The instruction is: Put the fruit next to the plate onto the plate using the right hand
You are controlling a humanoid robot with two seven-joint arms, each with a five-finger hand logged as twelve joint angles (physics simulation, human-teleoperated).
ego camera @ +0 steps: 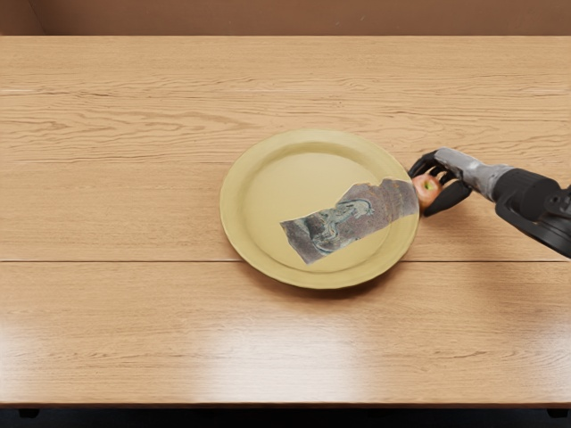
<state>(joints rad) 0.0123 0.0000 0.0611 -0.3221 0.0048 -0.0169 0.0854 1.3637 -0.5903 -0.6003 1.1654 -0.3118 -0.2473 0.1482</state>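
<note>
Well, the dark fingers (421, 166) of the right hand (443, 181) are curling around the fruit (427, 187) from above and below, and they appear to be gripping it. It is a small reddish-orange thing showing a pale green spot. It is sitting just outside the plate (268, 178), right beside the right rim, so it is not on the plate yet. A flat grey-brown patterned sheet (352, 218) is lying across the plate's right half, its upper end reaching the rim close to the fruit. Behind the hand, the right arm (526, 198) is coming in from the right edge over the counter (134, 312).

Trouble may be waiting in the short carry leftward. If the hold is shallow, the round fruit could be squeezing out and rolling off along the counter. A low carry could be knocking the rim or dragging the sheet, and a drop onto the sloping edge might be sending the fruit back off.

The fingers are covering most of the fruit, so its kind is staying unclear — likewise whether it is resting on the counter or hanging just above it. What the sheet is made of is hard to judge, and the arm is running out of view.
</note>
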